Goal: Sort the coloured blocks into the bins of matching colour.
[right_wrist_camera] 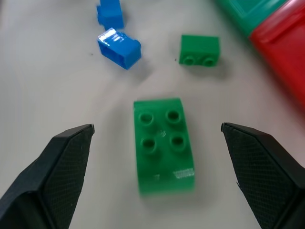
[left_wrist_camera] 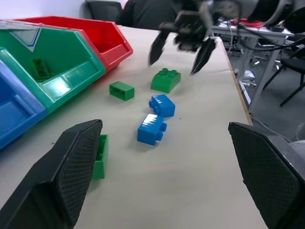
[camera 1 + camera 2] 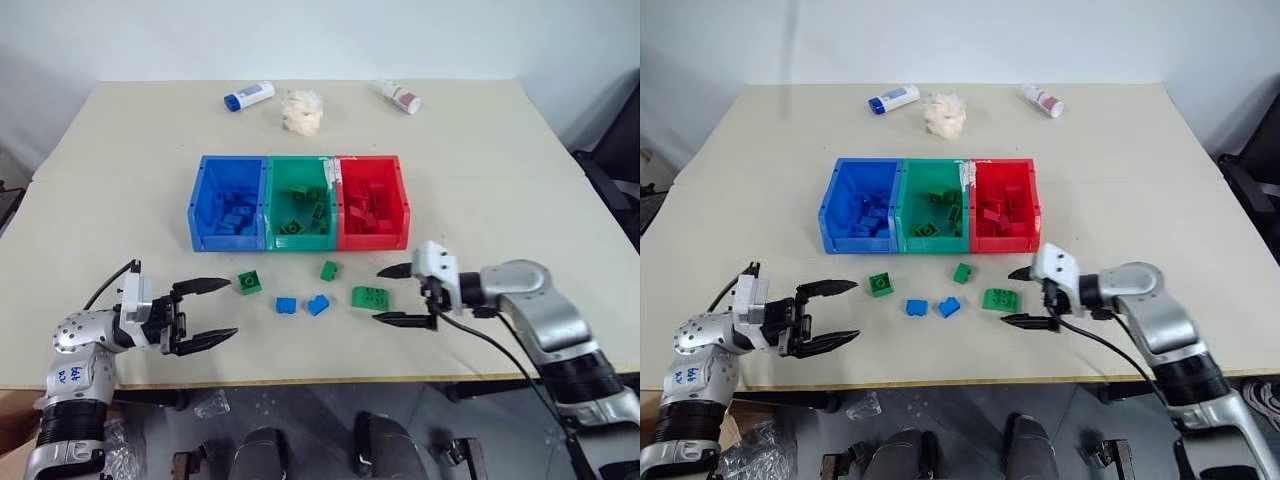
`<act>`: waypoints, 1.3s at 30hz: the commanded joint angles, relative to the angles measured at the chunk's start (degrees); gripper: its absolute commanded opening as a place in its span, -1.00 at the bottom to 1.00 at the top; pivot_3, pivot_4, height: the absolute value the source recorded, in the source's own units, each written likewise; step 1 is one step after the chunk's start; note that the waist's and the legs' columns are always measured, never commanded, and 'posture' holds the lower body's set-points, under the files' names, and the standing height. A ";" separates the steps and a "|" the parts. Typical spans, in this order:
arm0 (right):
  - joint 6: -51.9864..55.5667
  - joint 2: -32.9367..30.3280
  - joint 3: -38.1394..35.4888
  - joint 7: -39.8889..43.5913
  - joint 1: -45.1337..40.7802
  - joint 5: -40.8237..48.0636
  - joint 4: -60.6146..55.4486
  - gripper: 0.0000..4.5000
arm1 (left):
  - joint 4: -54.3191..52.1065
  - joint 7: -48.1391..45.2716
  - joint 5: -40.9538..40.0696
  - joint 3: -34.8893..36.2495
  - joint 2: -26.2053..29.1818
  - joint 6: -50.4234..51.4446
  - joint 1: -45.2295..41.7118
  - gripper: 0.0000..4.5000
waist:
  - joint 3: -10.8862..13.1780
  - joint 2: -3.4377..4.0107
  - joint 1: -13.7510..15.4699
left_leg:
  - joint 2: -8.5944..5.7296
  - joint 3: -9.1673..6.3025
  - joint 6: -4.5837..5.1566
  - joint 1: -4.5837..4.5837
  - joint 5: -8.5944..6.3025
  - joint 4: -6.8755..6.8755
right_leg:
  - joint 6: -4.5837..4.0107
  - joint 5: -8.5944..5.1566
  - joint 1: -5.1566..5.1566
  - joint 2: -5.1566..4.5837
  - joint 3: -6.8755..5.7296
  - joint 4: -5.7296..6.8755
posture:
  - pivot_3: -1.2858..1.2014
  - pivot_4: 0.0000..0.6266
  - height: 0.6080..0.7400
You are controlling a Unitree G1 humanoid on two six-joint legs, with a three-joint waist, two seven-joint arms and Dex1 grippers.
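left gripper (image 3: 205, 312) wide apart | green block (image 2: 99, 156) half hidden behind finger

Glossy moulded plastic is seen in the bins (image 3: 300, 244) and the studded blocks (image 1: 163, 143). A smooth matt finish is shown by the beige table (image 3: 500, 190). Cross-hatched black texture is borne by the fingertips (image 1: 62, 167).

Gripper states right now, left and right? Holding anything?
Left gripper: open, empty, near the small green studded plastic brick.
Right gripper: open, empty, lined up on the longer green studded plastic brick.
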 commanded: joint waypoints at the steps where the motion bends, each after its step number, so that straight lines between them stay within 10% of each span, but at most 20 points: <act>1: -2.49 1.52 0.72 -1.74 -1.54 -2.32 2.40 0.99 | 1.94 -0.96 -1.41 3.46 1.44 -2.40 0.53 1.00 | 0.00 0.00 0.05 | 0.00 0.00 0.00 -0.01 0.00 -0.01 | 0.00 0.00 0.00 0.00 -0.01 -0.01 | 0.03 -0.52 1.00; 4: -3.21 2.87 1.11 -2.72 -1.76 -3.06 3.79 0.99 | 3.19 -1.83 -1.26 4.82 2.39 -3.75 1.71 1.00 | 0.00 0.00 -0.02 | 0.00 0.01 0.01 -0.02 -0.01 0.03 | 0.01 0.00 0.00 0.00 0.00 -0.02 | 0.03 -0.52 1.00; 13: -3.09 2.33 0.16 -2.32 0.15 -1.68 0.79 -0.34 | 0.90 -1.30 -1.94 6.36 2.48 -3.59 3.70 1.00 | 0.00 0.00 -0.01 | 0.00 -0.01 0.02 -0.01 -0.01 0.03 | 0.00 0.00 0.01 0.00 0.00 0.02 | 0.03 -0.52 1.00; 22: 0.70 6.69 -4.13 -5.18 -6.22 4.18 -3.59 -0.33 | -2.63 0.27 -2.43 5.86 1.61 -2.71 5.75 1.00 | 0.00 0.00 -0.22 | 0.01 -0.01 0.02 0.01 -0.01 0.03 | 0.00 0.00 0.00 0.00 0.01 0.06 | 0.03 -0.52 1.00; 30: -9.72 20.54 -5.28 -15.94 -25.43 -0.75 20.98 -0.33 | -3.67 1.02 -2.46 4.73 0.89 -2.14 4.93 1.00 | -0.01 -0.01 -0.94 | 0.03 0.01 -0.03 0.03 0.02 -0.02 | -0.09 -0.05 -0.08 0.00 0.03 0.24 | 0.03 -0.52 1.00; 39: -21.63 25.51 -5.67 -19.53 -33.90 -5.07 39.87 0.97 | -3.57 1.11 -2.38 4.51 0.77 -2.23 4.41 1.00 | 0.00 0.00 -1.78 | 0.02 0.04 -0.05 0.01 0.02 -0.11 | -0.08 -0.05 -0.10 0.00 0.03 0.19 | 0.03 -0.52 1.00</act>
